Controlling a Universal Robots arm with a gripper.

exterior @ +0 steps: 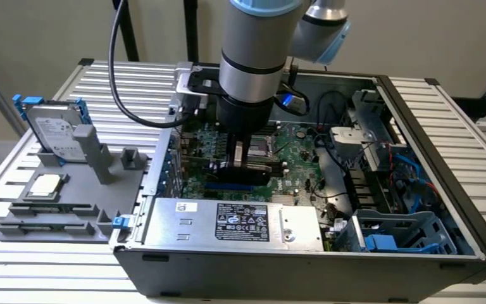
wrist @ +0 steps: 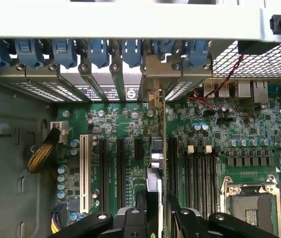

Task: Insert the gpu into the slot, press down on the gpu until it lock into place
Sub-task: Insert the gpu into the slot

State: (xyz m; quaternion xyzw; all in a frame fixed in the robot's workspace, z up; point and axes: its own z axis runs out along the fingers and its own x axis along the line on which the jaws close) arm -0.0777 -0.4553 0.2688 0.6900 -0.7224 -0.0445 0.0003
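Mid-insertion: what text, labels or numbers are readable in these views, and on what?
Nothing reads clearly.
Black-and-white label on the silver power-supply box: too small.
Label on the grey hard drive: blurred.
White stickers on the metal slot brackets: unreadable.
White print on the green motherboard: too small.
Thin black gpu held by the gripper: no print visible.

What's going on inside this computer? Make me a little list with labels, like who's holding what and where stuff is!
place: open computer case lying on a slatted table
gripper: gripper down inside the case, shut on the gpu
gpu: thin black card, edge-on over the green motherboard
locked in: cannot tell
nearby: silver power supply inside the case
outside the case: hard drive on a grey holder, at the exterior view's left
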